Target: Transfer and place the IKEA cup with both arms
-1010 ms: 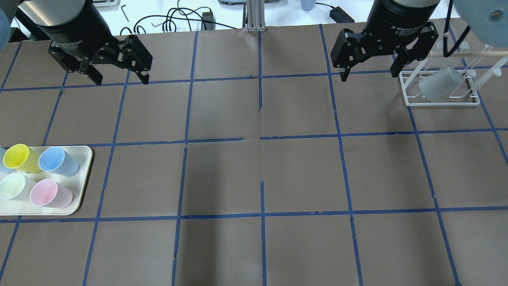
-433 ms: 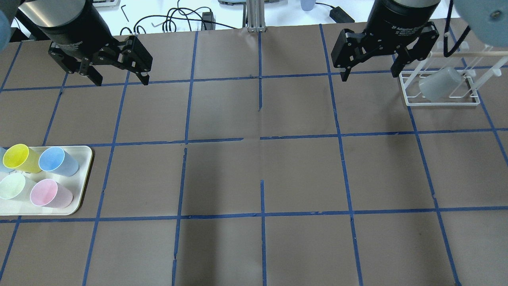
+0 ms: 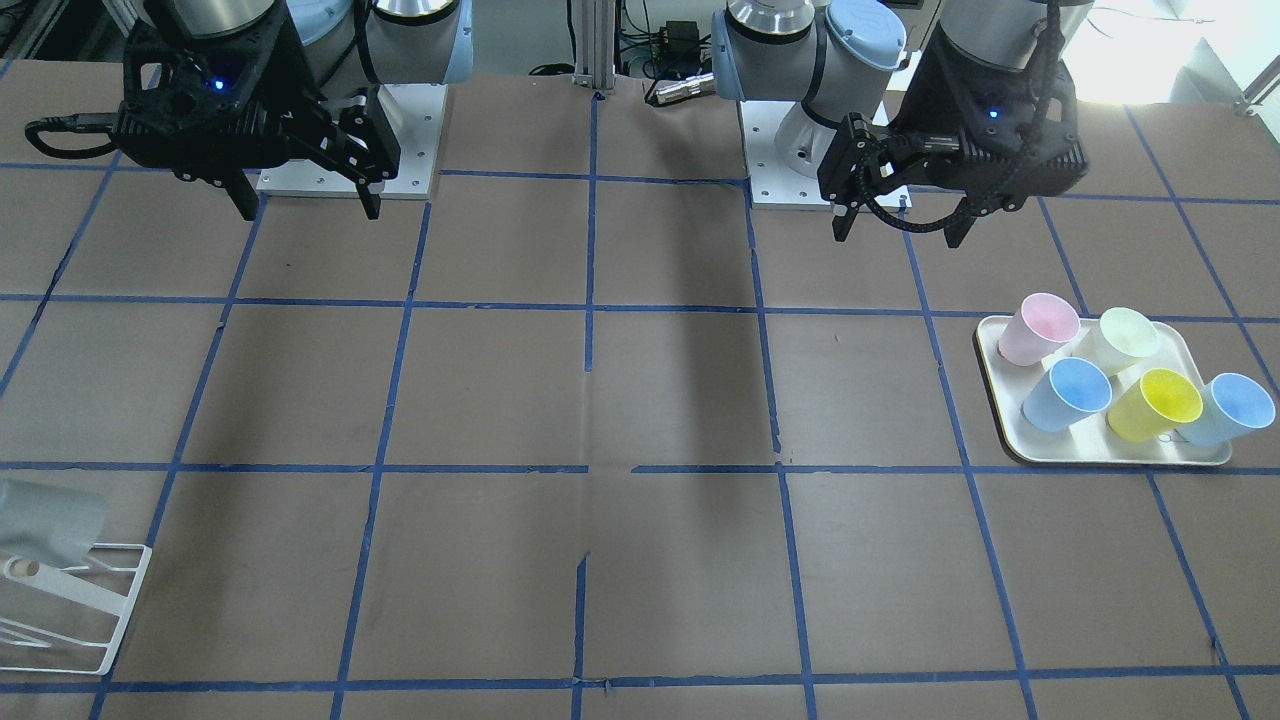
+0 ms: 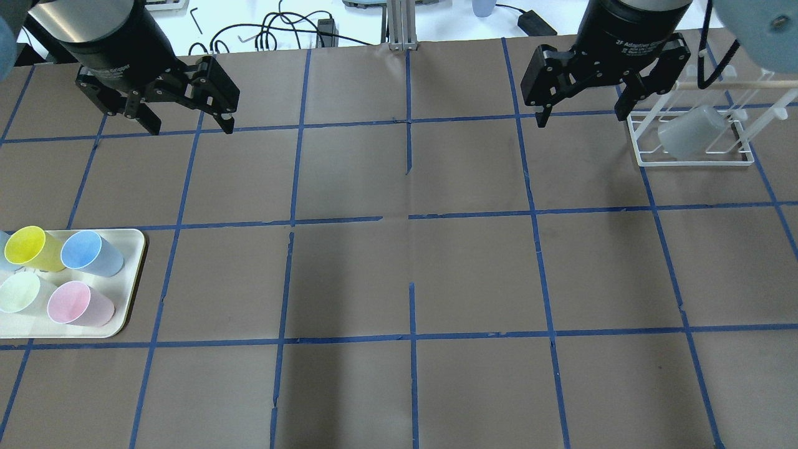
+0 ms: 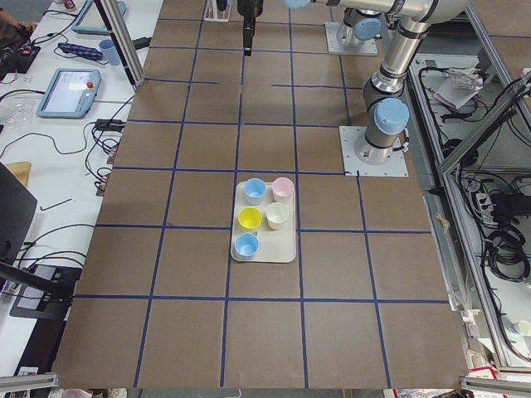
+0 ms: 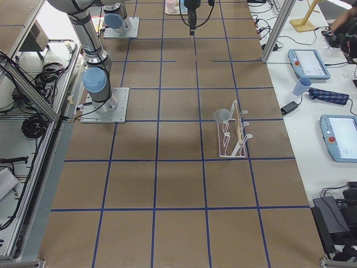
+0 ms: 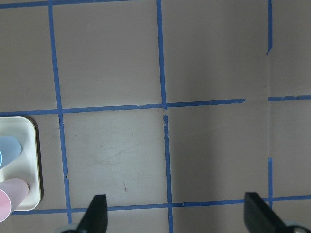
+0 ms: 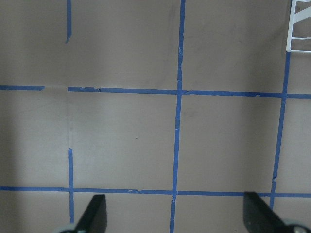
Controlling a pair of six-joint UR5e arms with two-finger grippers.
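The IKEA cup, a pale grey-white tumbler, hangs tilted on a white wire rack at the right of the overhead view. It also shows in the front view and the right side view. My right gripper is open and empty, raised above the table just left of the rack; it also shows in the front view. My left gripper is open and empty, raised over the table's left part; it also shows in the front view. Both wrist views show open fingertips over bare table.
A cream tray at the left holds yellow, pink, pale green and light blue cups; it also shows in the front view. A corner of the rack shows in the right wrist view. Brown table with a blue tape grid. Cables lie beyond the table's edge.
My right gripper has not moved in the overhead view. The left gripper, the cup and the tray have not moved.
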